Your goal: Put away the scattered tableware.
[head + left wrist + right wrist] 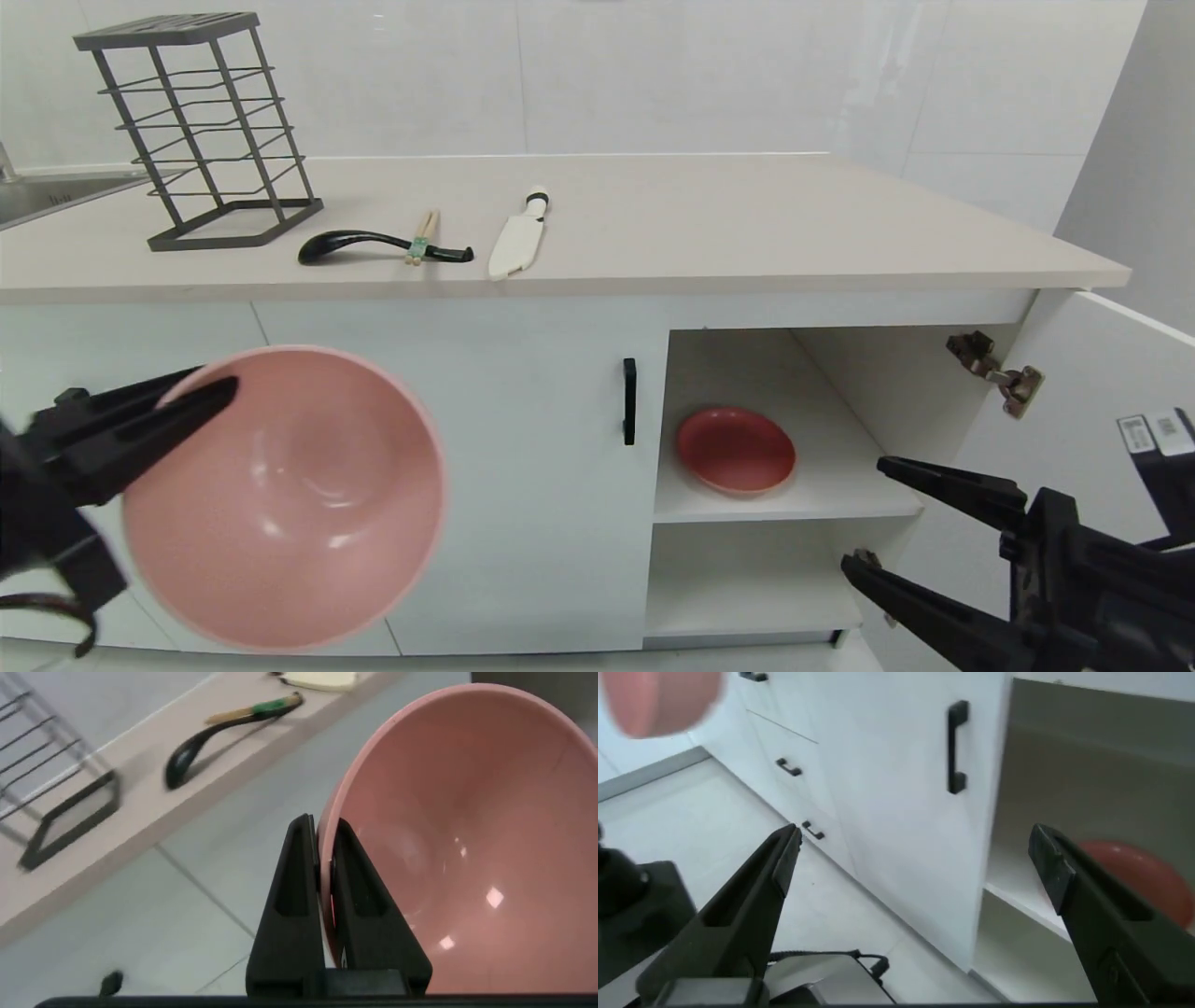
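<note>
My left hand [322,845] is clamped on the rim of the pink bowl [285,495], one finger inside and one outside. It holds the bowl low in front of the closed cupboard doors, tipped on edge with its hollow facing up toward me.

As I judge it, the step is to carry this bowl across to the open cupboard and set it on the upper shelf [840,495], where a red plate [736,450] already lies. To do that well I would level the bowl before it enters and clear the black door handle [629,401] on the way. I would bring it in under the worktop [700,224] edge and lower it beside the plate, or squarely into it, not onto its rim. A rim pinch is a thin grip, so slow wrist turns seem wise.

My right hand [864,511] hangs spread wide and empty by the open door [1074,392], near the shelf's front edge. I would draw it aside so the arms don't meet at the opening.

A black ladle [364,245], chopsticks [423,238] and a cream-coloured knife [516,245] lie on the worktop, yet to be put away.
</note>
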`<state>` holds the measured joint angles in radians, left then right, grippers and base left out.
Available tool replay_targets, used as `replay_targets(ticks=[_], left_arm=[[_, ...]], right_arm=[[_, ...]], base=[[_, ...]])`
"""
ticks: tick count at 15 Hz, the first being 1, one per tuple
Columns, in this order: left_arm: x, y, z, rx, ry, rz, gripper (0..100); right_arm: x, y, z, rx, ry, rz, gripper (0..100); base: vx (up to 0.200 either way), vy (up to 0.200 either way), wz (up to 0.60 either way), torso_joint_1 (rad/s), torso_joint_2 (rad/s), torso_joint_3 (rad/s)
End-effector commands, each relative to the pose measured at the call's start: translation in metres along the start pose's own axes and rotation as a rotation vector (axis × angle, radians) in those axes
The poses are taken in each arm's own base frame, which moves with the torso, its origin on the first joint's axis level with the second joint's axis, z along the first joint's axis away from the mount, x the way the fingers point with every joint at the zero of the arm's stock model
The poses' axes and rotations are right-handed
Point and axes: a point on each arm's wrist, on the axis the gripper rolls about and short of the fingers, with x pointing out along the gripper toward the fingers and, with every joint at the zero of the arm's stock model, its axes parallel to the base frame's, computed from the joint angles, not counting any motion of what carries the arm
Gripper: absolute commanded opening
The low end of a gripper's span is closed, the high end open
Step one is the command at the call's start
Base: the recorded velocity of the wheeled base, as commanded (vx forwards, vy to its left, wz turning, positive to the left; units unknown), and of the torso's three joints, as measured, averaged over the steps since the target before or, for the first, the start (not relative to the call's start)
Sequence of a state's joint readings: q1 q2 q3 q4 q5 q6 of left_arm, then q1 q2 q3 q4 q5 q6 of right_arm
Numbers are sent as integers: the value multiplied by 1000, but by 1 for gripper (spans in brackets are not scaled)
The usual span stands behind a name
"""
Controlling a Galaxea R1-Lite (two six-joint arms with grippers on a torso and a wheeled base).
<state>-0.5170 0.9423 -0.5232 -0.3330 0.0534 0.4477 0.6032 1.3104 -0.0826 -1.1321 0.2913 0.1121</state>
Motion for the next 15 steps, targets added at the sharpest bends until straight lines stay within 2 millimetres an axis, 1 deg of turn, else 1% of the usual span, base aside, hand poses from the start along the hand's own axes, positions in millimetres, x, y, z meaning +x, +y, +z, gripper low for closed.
replay_targets(ticks=[1, 3, 4, 5, 8, 11, 12, 13, 14, 15], left_arm=[[83, -66, 17, 128, 100, -190, 0], [109, -103, 22, 154, 113, -231, 0], [121, -121, 23, 138, 104, -239, 0], [128, -130, 23, 134, 100, -231, 0], [147, -140, 28, 133, 92, -211, 0], [158, -148, 28, 145, 105, -188, 0], [165, -158, 29, 160, 89, -201, 0], [167, -162, 31, 159, 72, -202, 0], [172, -173, 35, 161, 39, -211, 0], [175, -176, 35, 166, 37, -214, 0]], right_arm=[[-9, 7, 4, -8, -28, 26, 100], [-15, 9, 5, -10, -38, 27, 100], [-18, 10, 7, -12, -47, 30, 100], [-19, 10, 7, -12, -47, 28, 100], [-16, 9, 8, -10, -44, 27, 100], [-4, 4, 3, 6, 6, -21, 100], [2, 2, -1, 11, 31, -70, 100], [3, 2, -2, 12, 38, -80, 100], [6, 0, -5, 20, 60, -106, 100], [8, -1, -8, 26, 80, -115, 100]], base=[[0, 0, 0, 0, 0, 0], [0, 0, 0, 0, 0, 0], [0, 0, 0, 0, 0, 0], [0, 0, 0, 0, 0, 0], [0, 0, 0, 0, 0, 0], [0, 0, 0, 0, 0, 0], [0, 0, 0, 0, 0, 0], [0, 0, 0, 0, 0, 0], [0, 0, 0, 0, 0, 0], [0, 0, 0, 0, 0, 0]])
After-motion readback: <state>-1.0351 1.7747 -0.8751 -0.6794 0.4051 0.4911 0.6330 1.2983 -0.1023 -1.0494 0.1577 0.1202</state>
